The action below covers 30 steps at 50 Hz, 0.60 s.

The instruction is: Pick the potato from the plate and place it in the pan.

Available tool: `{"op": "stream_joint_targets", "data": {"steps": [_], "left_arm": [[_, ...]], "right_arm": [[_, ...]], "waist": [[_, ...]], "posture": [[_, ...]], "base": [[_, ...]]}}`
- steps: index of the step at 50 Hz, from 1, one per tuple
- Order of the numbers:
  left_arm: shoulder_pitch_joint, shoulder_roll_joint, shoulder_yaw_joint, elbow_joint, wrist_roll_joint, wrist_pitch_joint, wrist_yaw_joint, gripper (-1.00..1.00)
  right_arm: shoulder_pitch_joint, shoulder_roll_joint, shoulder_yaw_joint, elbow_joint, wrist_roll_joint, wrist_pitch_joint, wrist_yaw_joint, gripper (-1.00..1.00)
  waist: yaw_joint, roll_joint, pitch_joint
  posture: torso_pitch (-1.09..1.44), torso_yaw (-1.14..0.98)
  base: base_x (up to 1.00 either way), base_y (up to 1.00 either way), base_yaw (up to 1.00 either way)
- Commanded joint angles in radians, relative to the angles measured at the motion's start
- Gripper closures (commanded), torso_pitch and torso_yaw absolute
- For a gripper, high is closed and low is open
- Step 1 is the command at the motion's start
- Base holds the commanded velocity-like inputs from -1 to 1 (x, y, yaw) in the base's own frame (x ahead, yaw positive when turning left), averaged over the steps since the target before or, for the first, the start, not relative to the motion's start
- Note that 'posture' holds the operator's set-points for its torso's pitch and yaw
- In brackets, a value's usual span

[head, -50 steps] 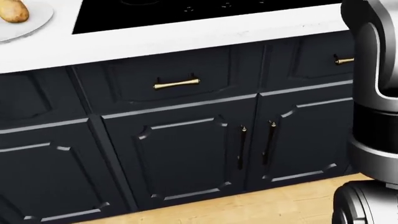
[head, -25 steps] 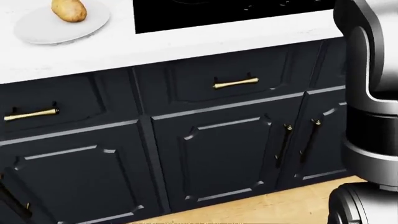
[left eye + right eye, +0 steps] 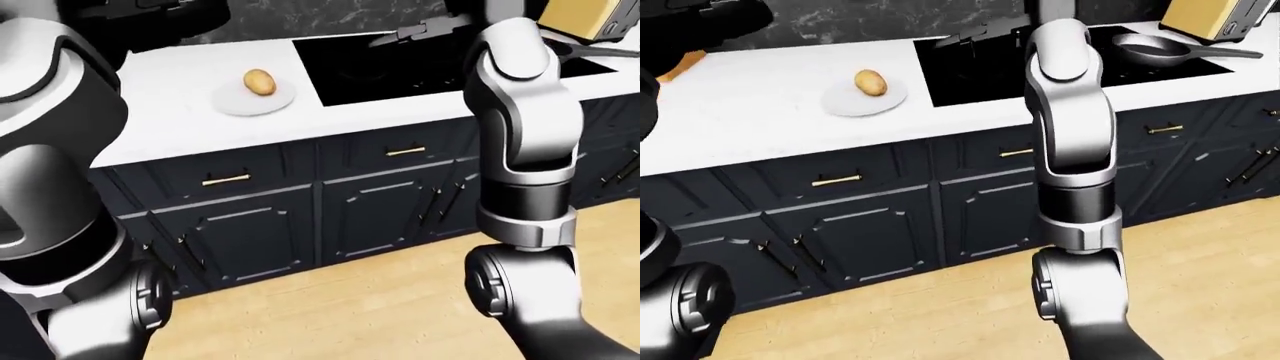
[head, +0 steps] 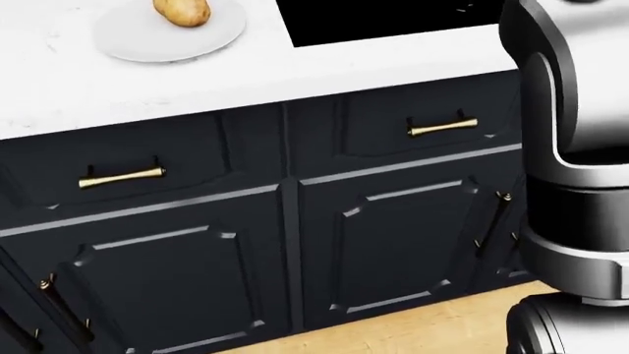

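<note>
A brown potato lies on a white plate on the white counter, left of the black cooktop. The head view shows it at its top edge. A dark pan sits on the cooktop's right side, its handle pointing right. My right hand hangs over the cooktop's left part, dark fingers stretched out flat and empty, to the right of the plate. My left hand is a dark shape at the top left, away from the plate; its fingers are unclear.
Dark cabinets with brass handles run under the counter. My right arm stands upright in the middle of the right-eye view. A yellow box-like object is above the pan. Wooden floor lies below.
The whole head view has shifted: plate, potato and cabinets slid to the right in the picture, so the camera has moved leftward along the counter. The potato stays on the plate.
</note>
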<state>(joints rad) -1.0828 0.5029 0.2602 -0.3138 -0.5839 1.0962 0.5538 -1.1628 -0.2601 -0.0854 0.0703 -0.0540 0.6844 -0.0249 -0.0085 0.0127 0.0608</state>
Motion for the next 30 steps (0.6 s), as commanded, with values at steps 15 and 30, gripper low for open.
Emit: {"op": "stream_joint_targets", "data": {"steps": [15,30], "left_arm": [[-0.040,0.005,0.003,-0.027,0.018,-0.039,-0.020,-1.00],[-0.042,0.004,0.004,-0.025,0.023,-0.037,-0.023,-1.00]], "right_arm": [[-0.037,-0.012,-0.017,-0.030,-0.009,-0.048,-0.002,-1.00],[-0.037,-0.010,-0.013,-0.027,-0.023,-0.049,0.009,-1.00]], "waist": [[0.014,-0.042,-0.036],[0.000,0.045,-0.027]], "posture": [[0.00,0.00],[0.00,0.00]], "base": [[0.22,0.15,0.00],[0.24,0.26,0.00]]}}
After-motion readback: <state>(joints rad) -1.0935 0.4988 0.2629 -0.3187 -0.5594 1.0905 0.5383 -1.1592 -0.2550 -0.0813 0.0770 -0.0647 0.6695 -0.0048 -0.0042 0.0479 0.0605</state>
